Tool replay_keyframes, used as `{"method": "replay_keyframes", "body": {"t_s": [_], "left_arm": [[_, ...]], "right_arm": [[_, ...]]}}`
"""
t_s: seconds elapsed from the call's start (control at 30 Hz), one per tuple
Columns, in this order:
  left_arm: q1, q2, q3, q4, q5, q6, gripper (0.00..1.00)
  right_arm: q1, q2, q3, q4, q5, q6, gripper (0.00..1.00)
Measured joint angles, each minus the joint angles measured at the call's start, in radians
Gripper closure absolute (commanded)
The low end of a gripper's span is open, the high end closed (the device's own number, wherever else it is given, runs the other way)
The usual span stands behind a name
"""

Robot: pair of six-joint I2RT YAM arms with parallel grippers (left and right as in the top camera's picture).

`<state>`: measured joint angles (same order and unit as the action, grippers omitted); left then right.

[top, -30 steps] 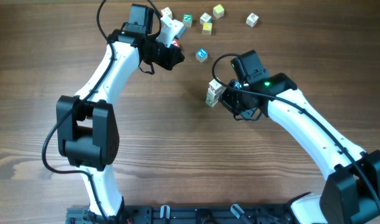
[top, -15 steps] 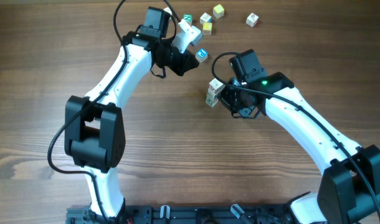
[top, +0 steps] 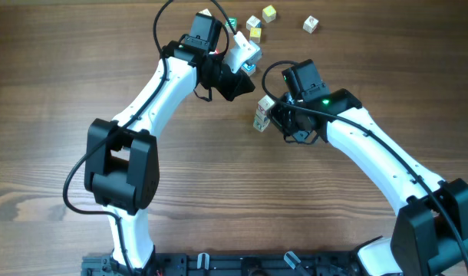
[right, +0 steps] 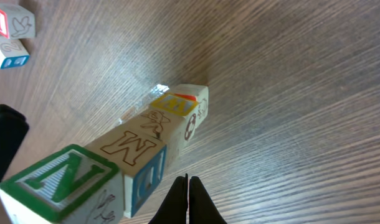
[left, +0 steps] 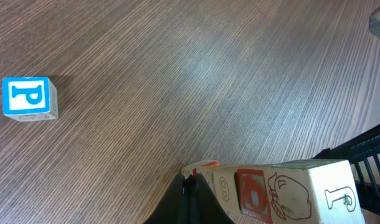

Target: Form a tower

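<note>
The tower (top: 262, 113) is a narrow column of white letter cubes standing mid-table; in the right wrist view the tower (right: 146, 146) shows green N, M and a red-topped cube. My right gripper (top: 274, 121) is shut and empty just right of it, its tips (right: 187, 183) beside the column. My left gripper (top: 243, 77) is shut too, with nothing resting against it. In the left wrist view the tower (left: 271, 186) with red markings lies right of the shut tips (left: 191, 180).
A blue P cube (left: 28, 98) sits alone on the wood, half hidden under the left arm in the overhead view. Loose letter cubes (top: 255, 29) (top: 269, 12) (top: 311, 25) lie at the table's far edge.
The left arm has swung right and nearer, toward the tower. The right arm and tower have stayed in place.
</note>
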<state>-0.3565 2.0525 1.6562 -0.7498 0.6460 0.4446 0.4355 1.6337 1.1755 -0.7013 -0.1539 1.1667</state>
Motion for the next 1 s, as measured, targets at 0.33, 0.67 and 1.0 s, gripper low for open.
{"method": "replay_keyframes", "body": {"t_s": [0.33, 0.67, 1.0], "left_arm": [[-0.011, 0.000, 0.000, -0.016, 0.008, 0.000, 0.96], [-0.033, 0.000, 0.000, -0.055, 0.020, 0.000, 0.96], [-0.035, 0.000, 0.000, -0.067, 0.023, 0.000, 0.96]], "right_arm": [[0.000, 0.000, 0.000, 0.032, 0.002, 0.000, 0.96], [0.000, 0.000, 0.000, 0.044, 0.002, 0.011, 0.95], [0.000, 0.000, 0.000, 0.045, 0.002, 0.011, 0.96]]}}
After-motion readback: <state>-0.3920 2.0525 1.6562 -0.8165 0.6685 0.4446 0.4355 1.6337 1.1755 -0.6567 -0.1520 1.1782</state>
